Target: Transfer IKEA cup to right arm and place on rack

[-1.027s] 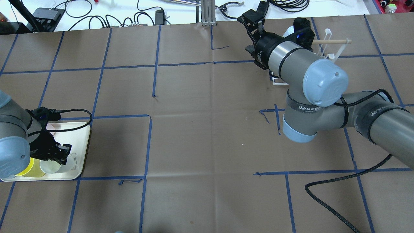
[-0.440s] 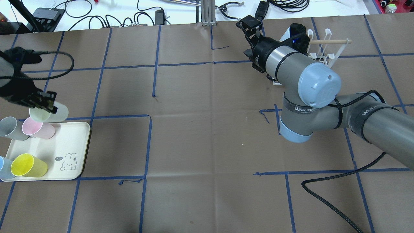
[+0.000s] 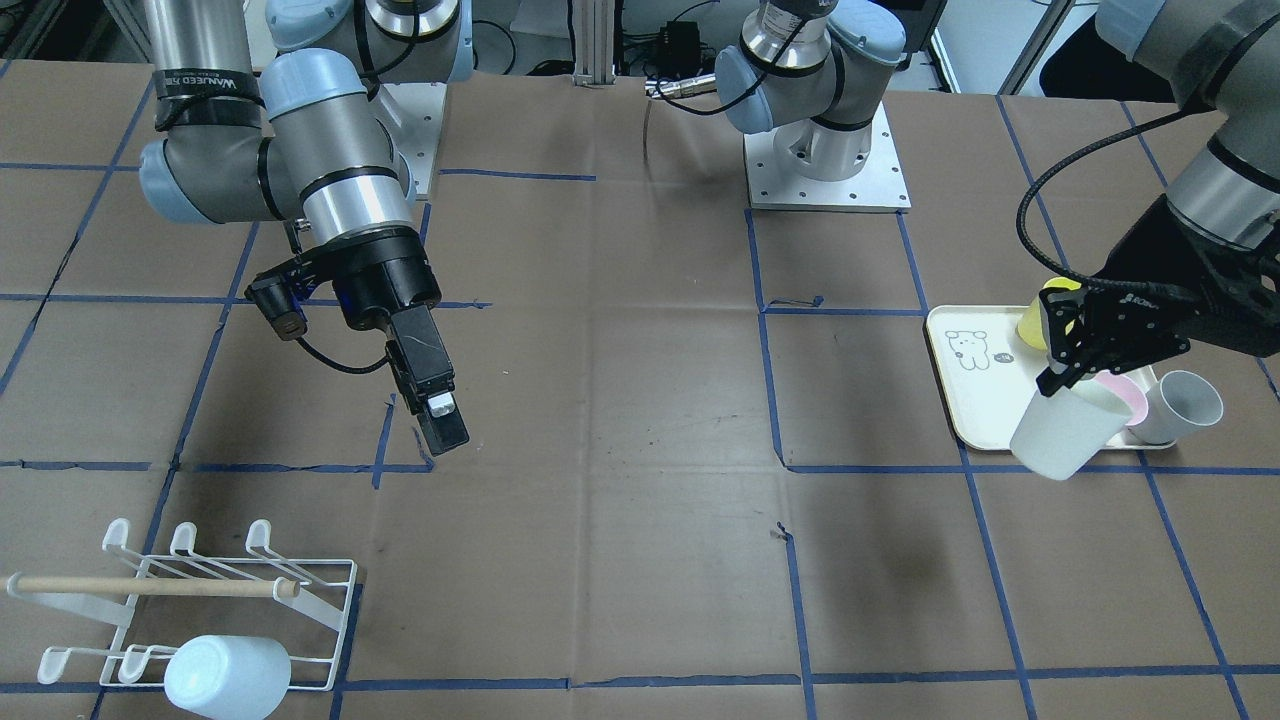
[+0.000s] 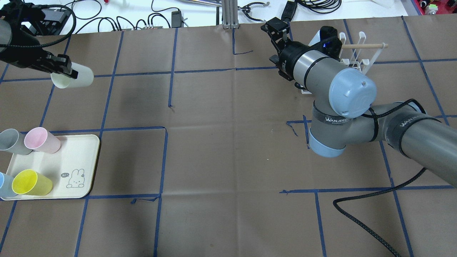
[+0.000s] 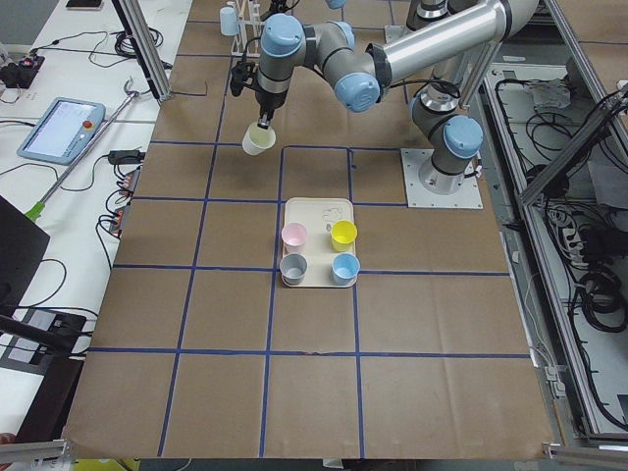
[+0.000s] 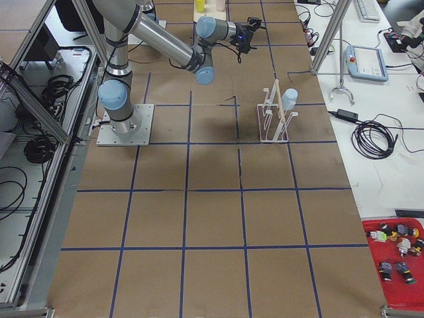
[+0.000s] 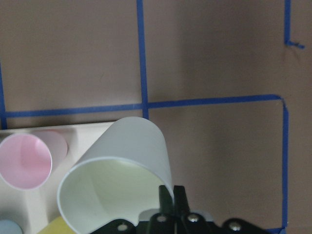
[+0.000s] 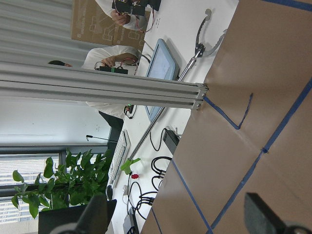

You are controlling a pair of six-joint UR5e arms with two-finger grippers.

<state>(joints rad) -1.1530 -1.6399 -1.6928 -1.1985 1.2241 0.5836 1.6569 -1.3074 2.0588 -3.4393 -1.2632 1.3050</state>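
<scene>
**Tray.** Nearest the robot, on its left, the cream tray (image 4: 76, 150) carries four cups standing upright: one pink cup (image 4: 41, 140), one grey cup (image 4: 12, 141), one yellow cup (image 4: 30, 182) and one blue cup (image 4: 4, 185).

**Left arm.** Farther out, the left gripper (image 4: 66, 69) is clamped on the rim of one pale cream IKEA cup (image 4: 76, 77). Its fingers pinch the wall at the mouth. The cup hangs in the air, clear of the tray and the table. Its long axis lies closer to upright than level, with the mouth at the gripper and the closed base pointing mostly down.

**Right arm.** At the far side, right of centre, the right gripper (image 3: 440, 420) has its fingers apart, and the wrist view shows nothing between them. The held cup lies well apart from it, across the table on the robot's left. Judgement: the base end is the free end on offer for the handover, and both arms must close a wide gap.

**Rack.** Farthest out, one white wire rack (image 3: 345, 590) with one wooden dowel (image 3: 150, 587) stands near the right arm. One pale blue cup (image 3: 228, 675) already sits on it, mouth down. The right arm is much the nearer to it.

**Count.** Six cups in all, with one in hand.
</scene>
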